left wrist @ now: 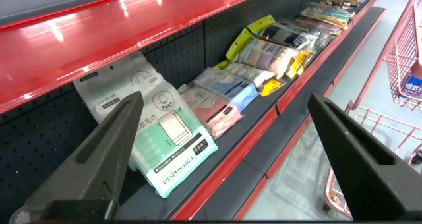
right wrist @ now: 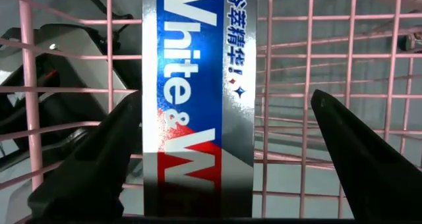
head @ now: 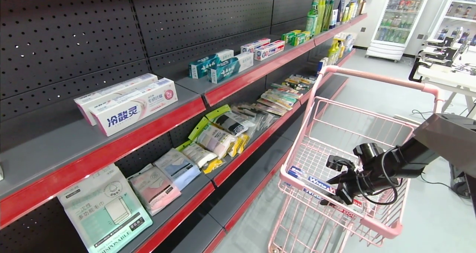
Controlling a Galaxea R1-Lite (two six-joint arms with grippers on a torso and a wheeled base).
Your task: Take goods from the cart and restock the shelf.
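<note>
The toothpaste box, blue, silver and red, lies flat on the wire floor of the pink cart, at the basket's near end on the side facing the shelf. Your right gripper hangs directly over it with its fingers released and spread. The box's long axis runs crosswise to the line along which they would close, so they straddle its narrow width. One finger sits just beside the box's edge and the other stands well off the far edge, so the box is off-centre in the gap. A short sideways shift before you descend looks wise.

The right arm is much the nearer. Your left gripper is over by the shelf's lower tier, fingers likewise released and holding nothing, in front of a white-and-green pouch and a row of soft packs.

On the tier above, pink-and-white toothpaste boxes and teal ones leave bare grey board between them. The basket's wire wall and rim stand between the box and the shelf, so a lift up and over them is likely needed.
</note>
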